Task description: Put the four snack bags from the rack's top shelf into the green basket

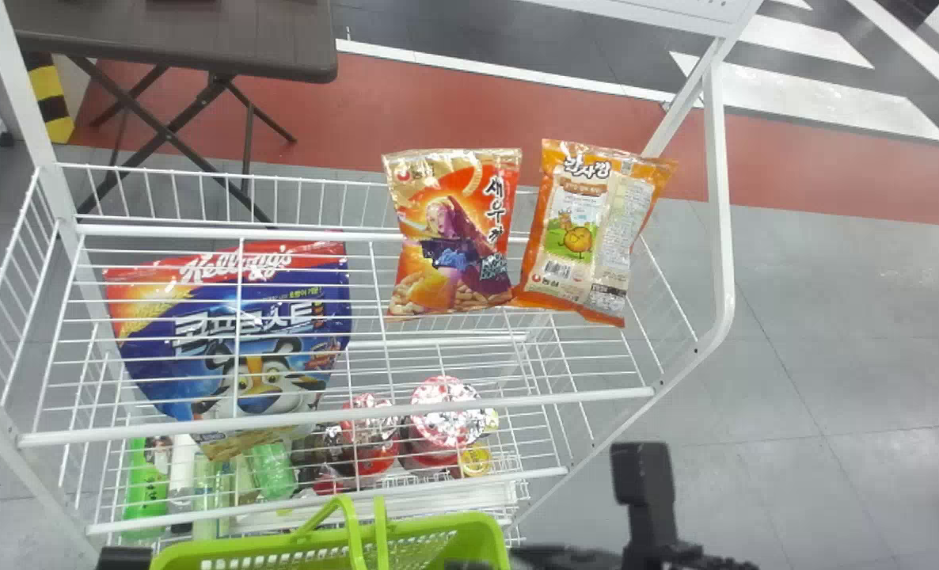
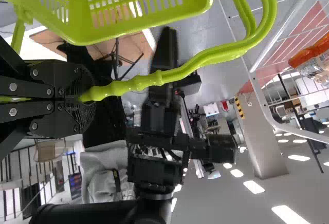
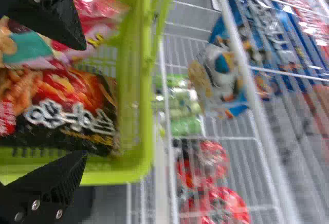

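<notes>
Two snack bags, an orange-red one (image 1: 452, 237) and an orange-and-cream one (image 1: 584, 229), stand side by side at the right of the rack's top shelf. The green basket (image 1: 481, 529) is at the head view's bottom edge, before the rack. Part of my left gripper (image 1: 123, 559) appears at the bottom left; in the left wrist view the left gripper (image 2: 86, 96) is shut on the basket's handle (image 2: 200, 59). My right gripper (image 1: 648, 514) is right of the basket; in the right wrist view the right gripper (image 3: 83, 100) is open over a black-red bag (image 3: 56, 113) and a pink bag (image 3: 97, 26) in the basket.
A large blue cereal bag (image 1: 256, 324) is at the left of the white wire rack (image 1: 343, 418). Red-topped packages (image 1: 442, 416) and green bottles (image 1: 146, 483) sit lower down. A brown folding table (image 1: 176, 39) stands behind the rack.
</notes>
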